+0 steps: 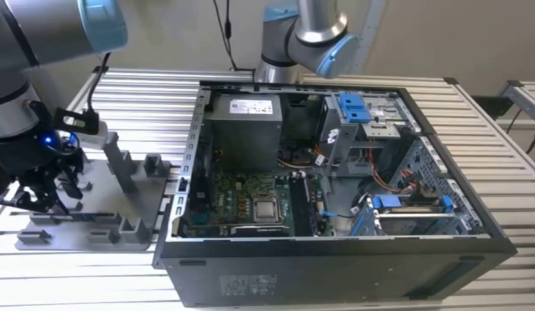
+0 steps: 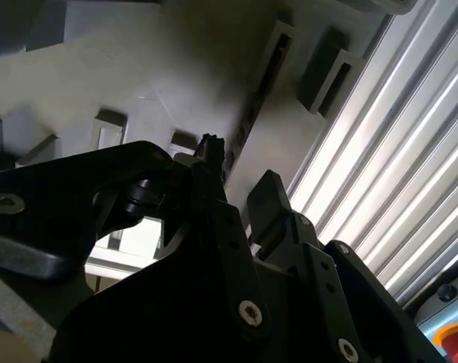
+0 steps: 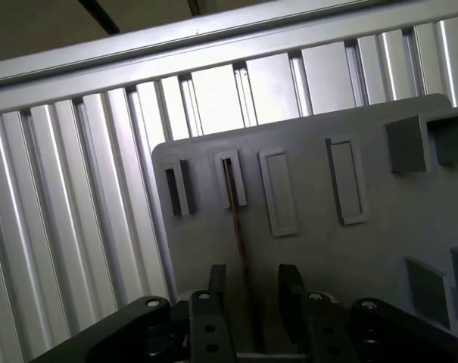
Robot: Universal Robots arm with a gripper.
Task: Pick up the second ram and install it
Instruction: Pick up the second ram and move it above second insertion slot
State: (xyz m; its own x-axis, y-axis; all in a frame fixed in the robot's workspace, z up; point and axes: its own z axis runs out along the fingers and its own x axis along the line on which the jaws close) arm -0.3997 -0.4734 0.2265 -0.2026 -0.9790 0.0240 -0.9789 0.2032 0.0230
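Second ram point(image 3: 236, 219) stands on edge in the grey holder point(image 3: 380, 257), one end lost behind the gripper point(image 3: 253, 272), which hangs pointing down, fingers spread either side, nothing grasped.

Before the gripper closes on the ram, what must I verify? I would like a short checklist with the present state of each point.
1. Ram stands on edge in its slot of the gray holder: ok.
2. Gripper is open: ok.
3. Ram runs between the fingers, with a gap on each side: ok.
4. Fingers are low enough along the ram for a firm hold: cannot tell.
5. Case is open and the motherboard is exposed: ok.
6. A slot on the motherboard is free: cannot tell.
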